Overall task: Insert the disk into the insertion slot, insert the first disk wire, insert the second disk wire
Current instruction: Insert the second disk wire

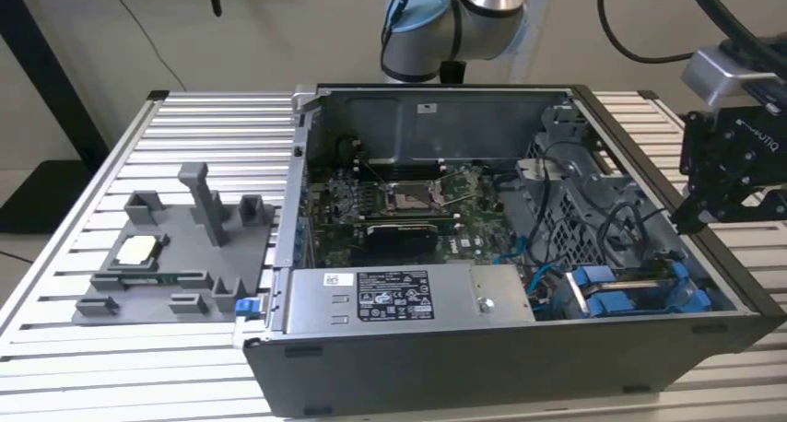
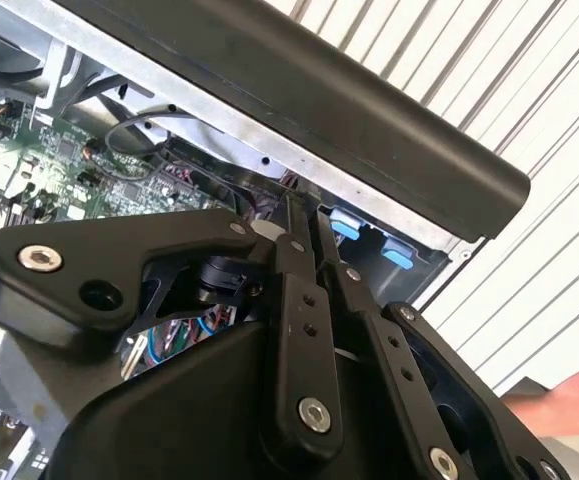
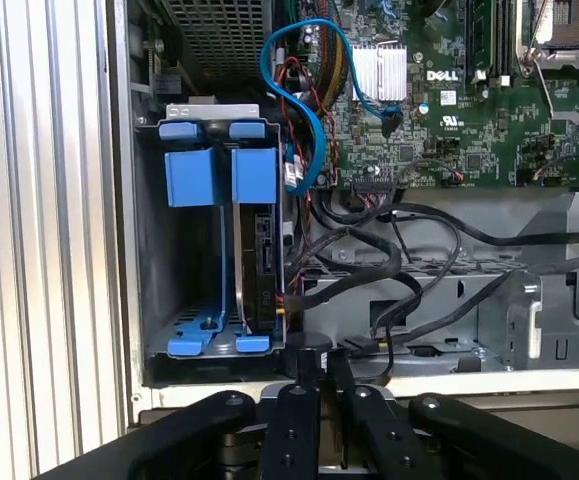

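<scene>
A black two-finger robot gripper (image 1: 687,221) is hovering over the edge of an open dark grey computer case (image 1: 492,367), on the exterior view's right. The case is lying on a ribbed aluminium table (image 1: 184,118). In both wrist views the gripper's fingers (image 2: 291,300) are pressing together side by side, clenched. Whether anything thin is pinched between them cannot be told.

In the first wrist view, the gripper (image 3: 314,365) is pointing toward the insertion slot (image 3: 174,270), a narrow grey drive bay with bright blue plastic rails and tabs, at the case's corner. The disk (image 3: 264,262), a flat hard drive seen edge-on in a bright blue plastic carrier, is sitting upright inside the bay, against the side nearer the green motherboard (image 3: 469,100). The neighbouring space in the bay is standing open. Loose black cables (image 3: 389,262) are trailing just beside the disk, near the fingertips, and a blue cable (image 3: 314,130) is looping above them.

In the exterior view, a silver power-supply box with a white sticker (image 1: 406,298) is lying beside the bay. A grey plastic fixture tray (image 1: 172,256) is resting on the table at the exterior view's left. A person's hand (image 2: 569,400) is showing at the edge of the second wrist view.
</scene>
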Controlling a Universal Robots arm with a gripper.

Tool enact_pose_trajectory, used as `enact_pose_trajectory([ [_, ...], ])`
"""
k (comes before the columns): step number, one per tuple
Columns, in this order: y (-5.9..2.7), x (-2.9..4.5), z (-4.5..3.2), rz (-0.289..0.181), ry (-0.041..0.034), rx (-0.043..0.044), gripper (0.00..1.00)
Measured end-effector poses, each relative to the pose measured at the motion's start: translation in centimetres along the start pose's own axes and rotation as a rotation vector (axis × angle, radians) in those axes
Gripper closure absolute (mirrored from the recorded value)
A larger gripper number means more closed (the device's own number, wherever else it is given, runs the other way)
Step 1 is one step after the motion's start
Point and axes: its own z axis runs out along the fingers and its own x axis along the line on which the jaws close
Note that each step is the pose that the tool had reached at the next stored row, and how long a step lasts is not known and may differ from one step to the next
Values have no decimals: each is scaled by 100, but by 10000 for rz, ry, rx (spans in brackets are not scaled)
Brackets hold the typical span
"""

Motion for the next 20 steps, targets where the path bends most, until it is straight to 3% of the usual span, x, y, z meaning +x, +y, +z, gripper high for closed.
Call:
enact_pose_trajectory([
  [10,3,0,-6,0,-3,0,84],
  [20,66,-5,-154,2,-2,0,84],
])
